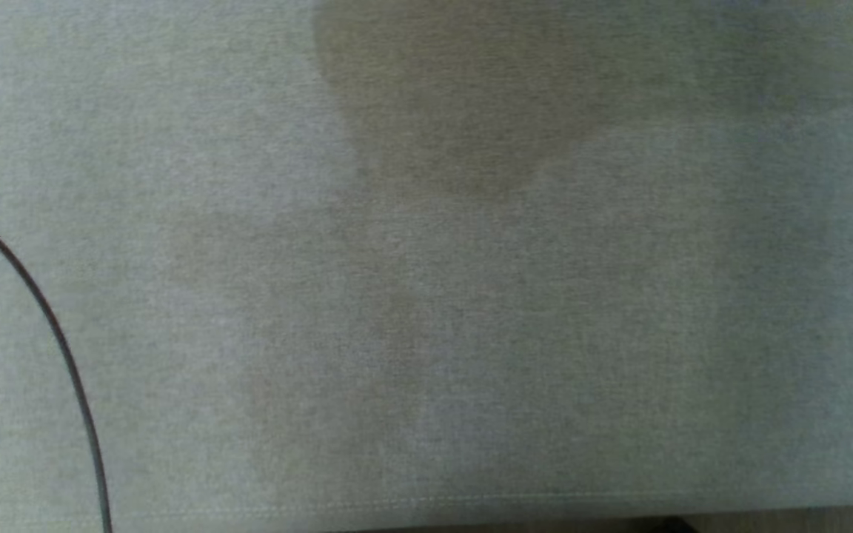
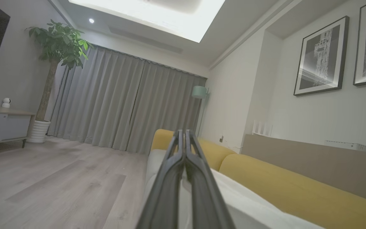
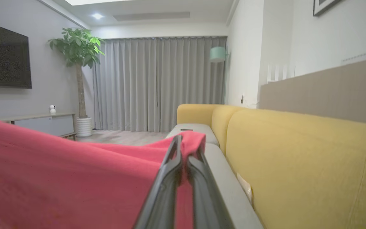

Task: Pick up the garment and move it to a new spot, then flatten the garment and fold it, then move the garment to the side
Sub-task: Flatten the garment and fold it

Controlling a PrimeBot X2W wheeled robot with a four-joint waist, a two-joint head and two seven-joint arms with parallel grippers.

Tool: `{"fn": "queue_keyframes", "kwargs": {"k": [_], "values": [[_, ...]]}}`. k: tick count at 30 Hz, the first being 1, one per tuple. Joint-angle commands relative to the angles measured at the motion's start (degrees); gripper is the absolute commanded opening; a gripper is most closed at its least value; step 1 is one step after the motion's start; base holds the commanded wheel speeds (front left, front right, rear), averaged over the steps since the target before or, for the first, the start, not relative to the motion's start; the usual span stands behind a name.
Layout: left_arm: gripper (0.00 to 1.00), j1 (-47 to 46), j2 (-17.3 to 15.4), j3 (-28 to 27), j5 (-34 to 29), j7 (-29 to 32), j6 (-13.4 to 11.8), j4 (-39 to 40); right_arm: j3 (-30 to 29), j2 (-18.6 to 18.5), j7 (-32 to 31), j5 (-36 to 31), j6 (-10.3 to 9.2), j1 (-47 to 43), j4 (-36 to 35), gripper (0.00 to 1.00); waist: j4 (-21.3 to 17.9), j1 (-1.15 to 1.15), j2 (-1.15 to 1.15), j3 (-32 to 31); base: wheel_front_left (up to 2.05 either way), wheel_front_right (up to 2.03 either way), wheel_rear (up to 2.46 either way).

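**Red cloth garment (image 3: 59, 178) held over the sofa, right side**

The garment is pinched at a bunched edge between the closed fingers of the right gripper (image 3: 185, 149). The rest spreads off to the left of the right wrist view and hides much of the floor there. The left gripper (image 2: 183, 133) is closed with thin white cloth between its fingers.

Surface: pale grey woven sofa seat (image 1: 426, 296), flat, with a stitched seam (image 1: 471, 503) along its near edge. The yellow padded backrest (image 3: 297, 159) stands behind it.

Room: light wood plank floor (image 2: 59, 181), grey full-length curtains (image 3: 160, 82), potted leafy tree (image 3: 78, 47), black wall-mounted television (image 3: 3, 57).

Obstruction: a thin dark cable (image 1: 49, 326) curves over the seat's left side. I cannot tell whether it touches the fabric.
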State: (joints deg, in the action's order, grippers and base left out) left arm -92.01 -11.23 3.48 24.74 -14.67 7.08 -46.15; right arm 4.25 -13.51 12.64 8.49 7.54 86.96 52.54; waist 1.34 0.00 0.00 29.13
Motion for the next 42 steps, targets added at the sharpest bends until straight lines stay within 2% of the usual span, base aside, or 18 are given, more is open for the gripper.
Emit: {"fn": "queue_keyframes", "kwargs": {"k": [1,8,14,19,24,31,37,42], "values": [[0.00,0.90,-2.26,0.10,0.36,-0.25,0.13,1.27,0.24,0.48,0.67,0.18,-0.05,-0.01,-0.18,0.00,0.58,0.00,0.00,0.22,0.00,0.00,0.00],[0.00,14.39,-1.19,0.20,0.72,-0.31,0.37,4.68,4.83,0.77,1.83,2.03,-0.05,-7.60,6.38,0.00,1.83,0.00,0.00,-0.47,0.00,0.00,0.00],[0.00,29.31,-2.09,1.20,2.44,-0.32,0.39,9.66,13.17,0.29,0.23,4.05,-0.05,-15.46,11.45,0.00,2.49,0.00,0.00,-3.68,0.00,0.00,0.00],[0.00,40.61,-3.98,2.89,2.39,-0.32,0.40,13.12,22.98,-1.63,-2.45,7.25,-0.05,-22.60,11.25,0.00,3.06,0.00,0.00,-7.96,0.00,0.00,0.00],[0.00,50.55,-5.62,4.39,2.65,-0.32,0.40,15.60,31.64,-4.89,-6.49,14.57,-0.05,-29.74,7.28,0.00,3.21,0.00,0.00,-12.54,0.00,0.00,0.00],[0.00,63.11,-7.68,7.79,1.31,-0.32,0.40,20.22,42.64,-13.76,-11.90,25.77,-0.05,-39.39,-3.45,0.00,3.07,0.00,0.00,-17.96,0.00,0.00,0.00],[0.00,70.30,-10.86,12.17,1.42,-0.32,0.40,24.25,46.04,-19.62,-12.83,31.92,-0.05,-46.19,-10.00,0.00,2.68,0.00,0.00,-21.81,0.00,0.00,0.00],[0.00,74.99,-13.90,14.42,1.53,-0.32,0.40,27.30,47.17,-22.21,-13.72,33.85,-0.05,-51.46,-13.75,0.00,1.93,0.00,0.00,-24.33,0.00,0.00,0.00]]}}
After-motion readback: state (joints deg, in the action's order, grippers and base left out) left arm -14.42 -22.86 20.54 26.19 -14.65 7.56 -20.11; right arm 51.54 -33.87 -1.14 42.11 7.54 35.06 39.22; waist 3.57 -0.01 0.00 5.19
